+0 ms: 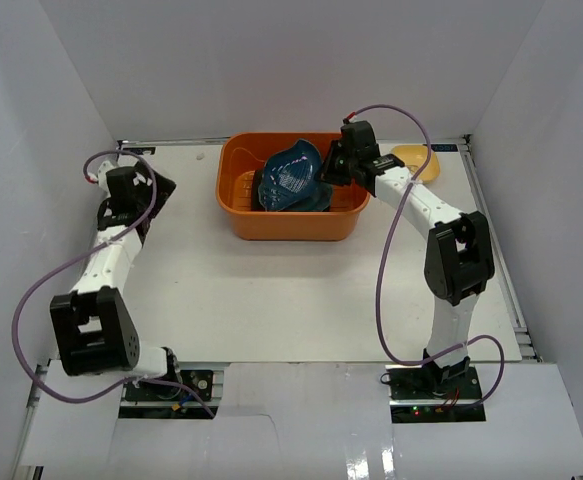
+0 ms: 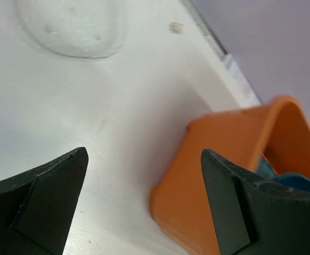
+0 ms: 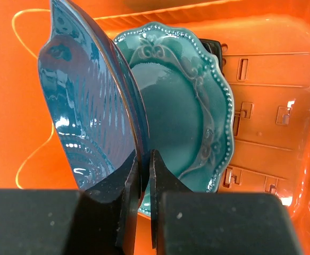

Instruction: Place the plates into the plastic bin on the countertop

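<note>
The job looks well under way but not finished. The orange bin (image 1: 291,225) sits at the far middle of the white counter (image 1: 271,300), and it already has dishes in it. In the right wrist view a scalloped teal plate (image 3: 181,106) lies tilted against the slotted floor. The corner of a dark plate (image 3: 212,47) peeks out from under its far edge, though too little shows to say which dish that is. The right tool (image 3: 144,162) is pressed together on the rim of a blue ribbed plate (image 3: 85,106). It pinches the plate on edge, nearly upright, just over the scalloped one and inside the bin's walls. From above this plate looks low in the bin, but I cannot tell whether its bottom edge touches anything, so I judge it not yet set down. The left tool (image 2: 144,159) hangs over the counter well to the left of the bin, its fingers spread wide and holding nothing. One small yellow plate (image 1: 416,160) lies on the counter outside the bin, near its far right corner and behind the right arm. What is left, then, is letting go of the blue plate and bringing in the yellow one and a clear one. The clear plate lies loose on the counter near the left tool.
</note>
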